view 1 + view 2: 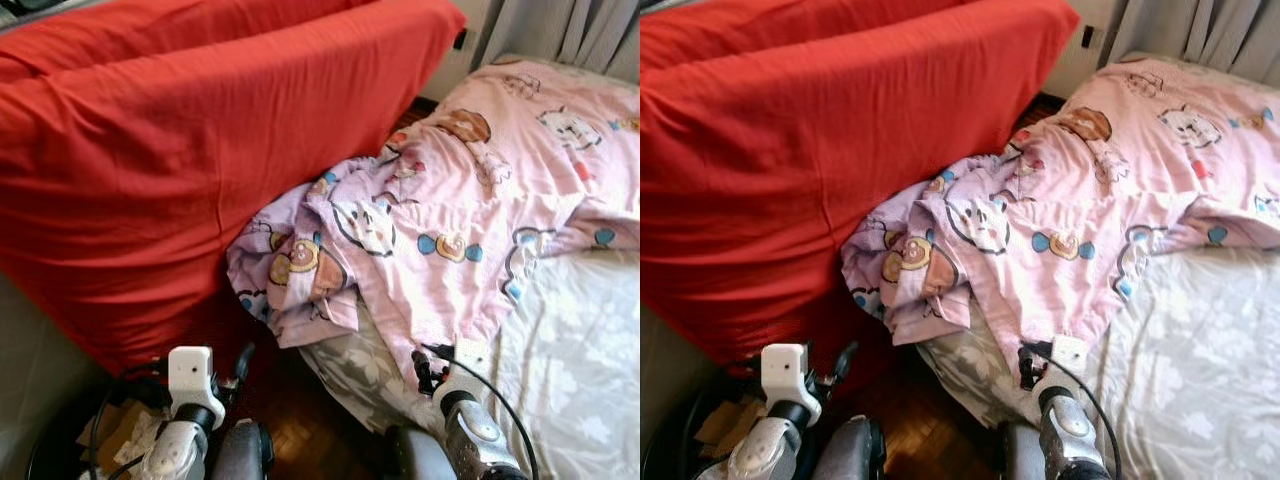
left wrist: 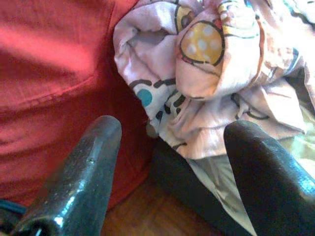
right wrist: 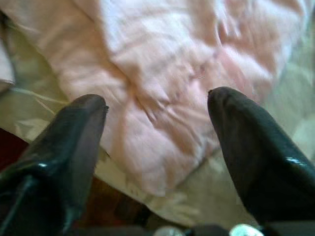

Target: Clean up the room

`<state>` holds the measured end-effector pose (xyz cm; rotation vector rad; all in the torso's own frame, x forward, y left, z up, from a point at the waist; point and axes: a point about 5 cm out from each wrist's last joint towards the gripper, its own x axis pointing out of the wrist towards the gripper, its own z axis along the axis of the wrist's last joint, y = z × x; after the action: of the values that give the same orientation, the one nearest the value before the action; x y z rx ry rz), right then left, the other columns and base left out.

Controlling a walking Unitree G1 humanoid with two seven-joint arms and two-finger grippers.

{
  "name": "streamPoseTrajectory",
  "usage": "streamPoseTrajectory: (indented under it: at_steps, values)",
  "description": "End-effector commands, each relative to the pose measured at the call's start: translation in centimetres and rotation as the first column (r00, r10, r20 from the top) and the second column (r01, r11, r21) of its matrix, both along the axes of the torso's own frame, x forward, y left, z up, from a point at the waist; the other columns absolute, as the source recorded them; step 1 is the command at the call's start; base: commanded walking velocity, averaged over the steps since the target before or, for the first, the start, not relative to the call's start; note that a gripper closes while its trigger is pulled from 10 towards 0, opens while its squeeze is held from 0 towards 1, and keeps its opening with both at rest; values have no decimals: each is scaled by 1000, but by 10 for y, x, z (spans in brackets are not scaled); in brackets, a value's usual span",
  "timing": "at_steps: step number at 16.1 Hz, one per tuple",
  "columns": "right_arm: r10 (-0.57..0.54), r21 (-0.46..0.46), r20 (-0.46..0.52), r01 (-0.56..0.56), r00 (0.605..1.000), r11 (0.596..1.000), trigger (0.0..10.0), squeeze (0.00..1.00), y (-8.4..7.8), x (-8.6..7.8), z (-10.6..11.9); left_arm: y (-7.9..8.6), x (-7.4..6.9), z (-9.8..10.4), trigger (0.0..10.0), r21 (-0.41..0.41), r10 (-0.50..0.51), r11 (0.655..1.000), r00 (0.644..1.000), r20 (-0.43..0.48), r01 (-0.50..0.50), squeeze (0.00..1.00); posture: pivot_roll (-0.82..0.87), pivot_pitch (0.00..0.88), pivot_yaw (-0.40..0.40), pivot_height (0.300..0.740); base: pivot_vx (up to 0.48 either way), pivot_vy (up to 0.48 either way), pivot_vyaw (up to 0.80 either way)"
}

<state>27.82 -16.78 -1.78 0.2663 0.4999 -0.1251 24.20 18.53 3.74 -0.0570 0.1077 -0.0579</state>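
Note:
A pink cartoon-print quilt [image 1: 440,220] lies crumpled across the bed [image 1: 590,350], and its bunched end [image 2: 206,73] hangs over the bed's near left corner. My left gripper [image 2: 172,130] is open, up over the gap beside the bed. It faces the hanging bunch and the red cover beside it, and touches neither. My right gripper [image 3: 157,98] is open just above the quilt's near edge [image 3: 162,123], where the quilt meets the grey floral sheet. In the left eye view its fingers [image 1: 425,372] sit at that edge.
A large red fabric-covered mattress or cushion [image 1: 200,150] leans at the left, close against the quilt. Dark parquet floor [image 1: 300,425] shows in the narrow gap between it and the bed. Cables and cardboard scraps [image 1: 110,430] lie at the bottom left. Grey curtains [image 1: 560,30] hang behind.

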Motion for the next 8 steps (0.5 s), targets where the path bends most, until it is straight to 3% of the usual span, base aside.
streamPoseTrajectory:
  at_steps: [1,3,4,5,8]
  values:
    - [-3,24,-37,4,999,1000,10000,1000,4,0,-2,3,-5,-1,10000,11,-2,1000,1000,-18,2,0,60,228,11,617,0,0,0]
    - [-4,13,-52,5,999,1000,10000,1000,4,-1,-4,4,-11,-2,10000,15,-1,1000,1000,-25,2,0,76,239,17,617,0,0,0]
    - [-9,17,-51,9,999,1000,10000,945,4,-2,-4,6,-14,-1,10000,18,0,1000,1000,-26,1,0,84,248,21,617,0,0,0]
    - [-9,12,-49,9,999,1000,10000,0,4,-1,-4,7,-15,0,10000,20,0,1000,1000,-25,0,0,87,254,23,617,0,0,0]
    - [-52,12,-12,52,999,999,10000,0,1,7,4,10,-21,1,10000,30,-1,1000,999,-43,2,0,91,283,37,617,0,0,0]
